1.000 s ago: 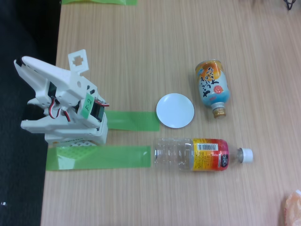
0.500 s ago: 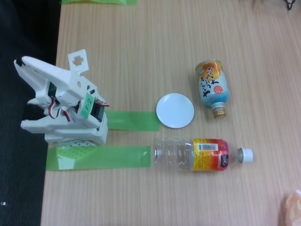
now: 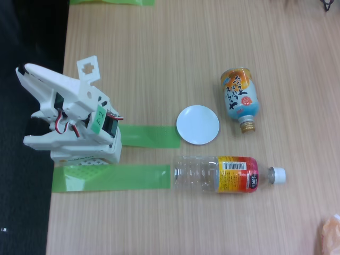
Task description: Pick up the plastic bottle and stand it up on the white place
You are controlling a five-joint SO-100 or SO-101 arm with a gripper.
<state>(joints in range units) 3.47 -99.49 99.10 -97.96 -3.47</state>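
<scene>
The plastic bottle lies on its side on the wooden table, its white cap pointing right and its barcode label facing up. The white place, a small round disc, sits just above the bottle's clear end and nothing stands on it. My white arm is folded up at the table's left edge, far from both. Its gripper is tucked into the folded arm, and I cannot make out how the jaws stand. Nothing is held.
A squat bottle with an orange and light-blue label lies to the right of the disc, neck pointing down. Green tape strips run from the arm's base toward the long bottle. An orange-white object pokes in at the lower right corner.
</scene>
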